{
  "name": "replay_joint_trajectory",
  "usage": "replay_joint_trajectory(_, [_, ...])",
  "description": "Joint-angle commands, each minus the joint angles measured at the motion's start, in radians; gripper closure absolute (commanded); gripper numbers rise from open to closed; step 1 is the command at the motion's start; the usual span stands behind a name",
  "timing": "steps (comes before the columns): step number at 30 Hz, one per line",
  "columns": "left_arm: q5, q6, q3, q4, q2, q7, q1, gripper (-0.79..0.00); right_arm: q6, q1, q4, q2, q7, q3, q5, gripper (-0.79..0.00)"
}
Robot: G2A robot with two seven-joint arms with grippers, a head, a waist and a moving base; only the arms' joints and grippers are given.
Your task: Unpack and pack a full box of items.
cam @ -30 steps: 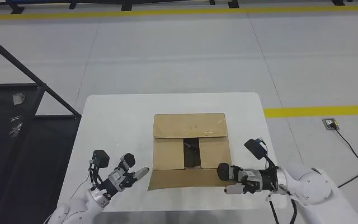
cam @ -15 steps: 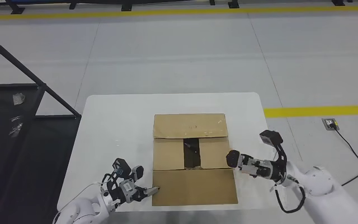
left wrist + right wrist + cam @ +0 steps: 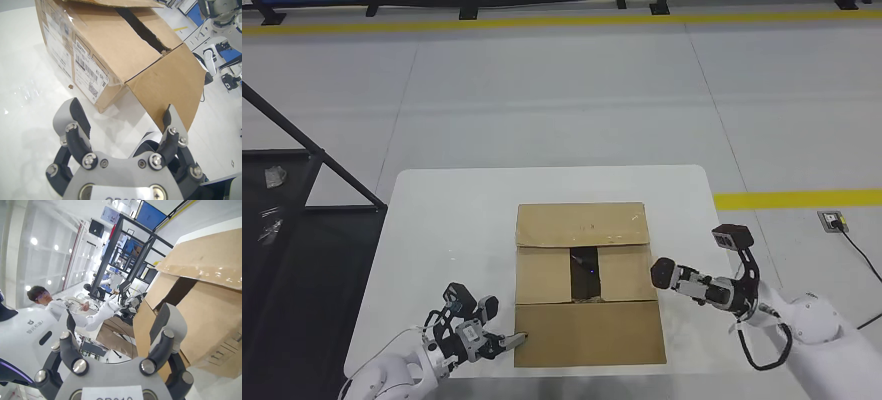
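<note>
A brown cardboard box [image 3: 582,225] stands in the middle of the white table [image 3: 442,230]. Its top flaps are partly open, with a dark gap [image 3: 584,275] between the two side flaps. The near flap [image 3: 587,335] sticks out flat toward the table's front edge. My left gripper [image 3: 504,338] is open at that flap's near-left corner. In the left wrist view, one fingertip [image 3: 167,116] of the left gripper [image 3: 122,115] touches the flap's edge [image 3: 170,79]. My right gripper [image 3: 660,272] is open beside the box's right wall [image 3: 208,321], with one finger [image 3: 163,319] close to it.
A black metal frame [image 3: 287,190] stands off the table's left side. Bare table lies left and right of the box, with a narrower strip behind it. A yellow floor line [image 3: 792,198] runs to the right.
The near flap has swung down from tilted up to sticking out flat. My left gripper moved in to its near-left corner. My right gripper moved from the flap's right corner to the box's right side.
</note>
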Motion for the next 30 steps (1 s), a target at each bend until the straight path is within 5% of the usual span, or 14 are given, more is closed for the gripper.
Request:
replay_joint_trajectory(1, [0.009, 0.016, 0.004, -0.005, 0.0, 0.007, 0.003, -0.785, 0.14, 0.011, -0.03, -0.01, -0.045, -0.037, -0.068, -0.785])
replay_joint_trajectory(8, [0.044, 0.04, 0.017, -0.021, 0.001, 0.043, 0.015, -0.785, 0.405, 0.156, 0.138, -0.063, 0.037, -0.15, 0.146, -0.785])
replay_joint_trajectory(18, [0.058, 0.057, 0.023, -0.02, 0.004, 0.072, 0.02, -0.785, 0.538, 0.323, 0.398, -0.149, 0.0, -0.266, 0.231, -0.785])
replay_joint_trajectory(30, [0.056, 0.064, 0.019, -0.008, 0.009, 0.097, 0.028, -0.785, 0.451, 0.431, 0.495, -0.219, -0.117, -0.301, 0.174, -0.785])
